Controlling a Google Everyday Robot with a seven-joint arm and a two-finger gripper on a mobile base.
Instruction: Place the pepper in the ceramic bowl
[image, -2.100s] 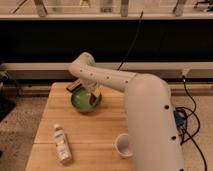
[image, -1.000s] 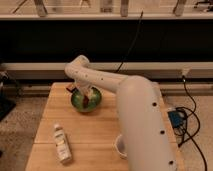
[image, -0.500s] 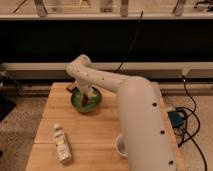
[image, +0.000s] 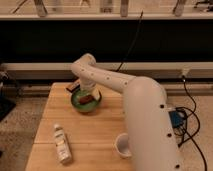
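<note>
Nearest, a white cup (image: 122, 145) stood beside the arm's big white link; a small bottle (image: 61, 144) lay on the wooden table (image: 100, 127). Farther back sat the ceramic bowl (image: 78, 105), green. The pepper (image: 86, 99) was over the bowl's inside, right under the gripper (image: 86, 94), touching or nearly. Grip state: could not tell. A dark block (image: 72, 86) lay behind the bowl.

A wooden counter (image: 107, 131) carries a green bowl (image: 85, 102) near its back, a bottle (image: 61, 144) lying front-left, a white cup (image: 123, 145) front-right, with the claw (image: 86, 93) over the bowl.
</note>
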